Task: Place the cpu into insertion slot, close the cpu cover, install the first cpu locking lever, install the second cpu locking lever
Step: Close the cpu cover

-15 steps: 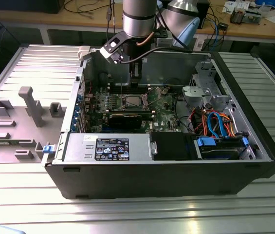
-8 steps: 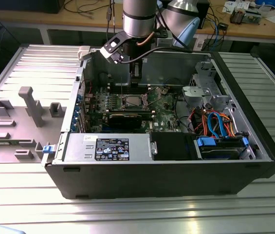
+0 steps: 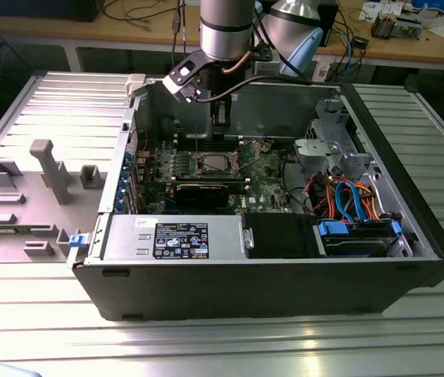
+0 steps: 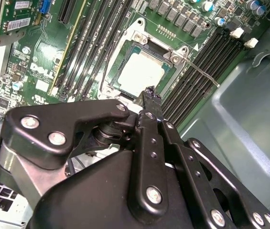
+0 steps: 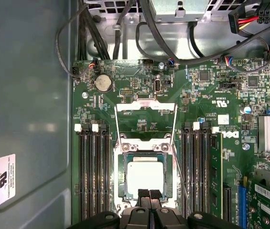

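Note:
The cpu [image 5: 145, 177] lies flat in the insertion slot [image 5: 124, 176], its pale metal top facing up; the second wrist view shows the cpu [image 4: 142, 70] too. The cpu cover [image 5: 146, 107] stands swung open on the far side of the socket from my fingers. One thin wire locking lever [image 4: 204, 74] sticks out unlatched beside the socket, seen as a slanted lever [image 5: 180, 177] over the memory slots. My gripper [image 5: 149, 194] hovers at the socket's edge just above the chip, shut with nothing in it. In the exterior view the gripper [image 3: 220, 119] hangs inside the case above the socket [image 3: 215, 163].
Rows of black memory slots [image 5: 94, 171] flank the socket on both sides. A long black expansion card [image 3: 206, 191] sits toward the case front. Cables [image 3: 346, 196] and a drive cage [image 3: 320, 153] fill the exterior view's right. A grey fixture [image 3: 49, 169] stands outside the case.

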Controlling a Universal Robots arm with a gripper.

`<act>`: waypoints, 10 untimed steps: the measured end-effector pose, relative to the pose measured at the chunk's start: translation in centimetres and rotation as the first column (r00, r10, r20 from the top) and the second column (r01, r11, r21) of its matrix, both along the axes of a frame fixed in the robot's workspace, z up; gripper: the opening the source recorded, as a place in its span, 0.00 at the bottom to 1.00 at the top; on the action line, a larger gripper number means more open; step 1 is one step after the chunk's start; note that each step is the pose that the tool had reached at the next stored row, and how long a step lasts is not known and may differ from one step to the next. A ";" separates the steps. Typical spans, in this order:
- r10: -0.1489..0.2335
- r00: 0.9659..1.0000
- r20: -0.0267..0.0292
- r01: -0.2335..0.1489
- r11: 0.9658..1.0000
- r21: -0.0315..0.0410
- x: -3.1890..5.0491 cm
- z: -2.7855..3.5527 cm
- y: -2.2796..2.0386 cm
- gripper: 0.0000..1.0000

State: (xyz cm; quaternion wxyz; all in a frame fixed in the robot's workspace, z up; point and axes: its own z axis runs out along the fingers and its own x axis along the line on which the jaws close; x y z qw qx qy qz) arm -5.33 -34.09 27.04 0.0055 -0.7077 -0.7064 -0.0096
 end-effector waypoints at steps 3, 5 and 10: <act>0.000 1.000 0.000 0.000 1.000 0.000 0.09 0.00 0.00 0.11; 0.000 1.000 0.000 0.000 1.000 0.000 0.13 0.00 0.00 0.11; 0.000 1.000 0.000 0.000 1.000 0.000 0.27 0.00 0.00 0.11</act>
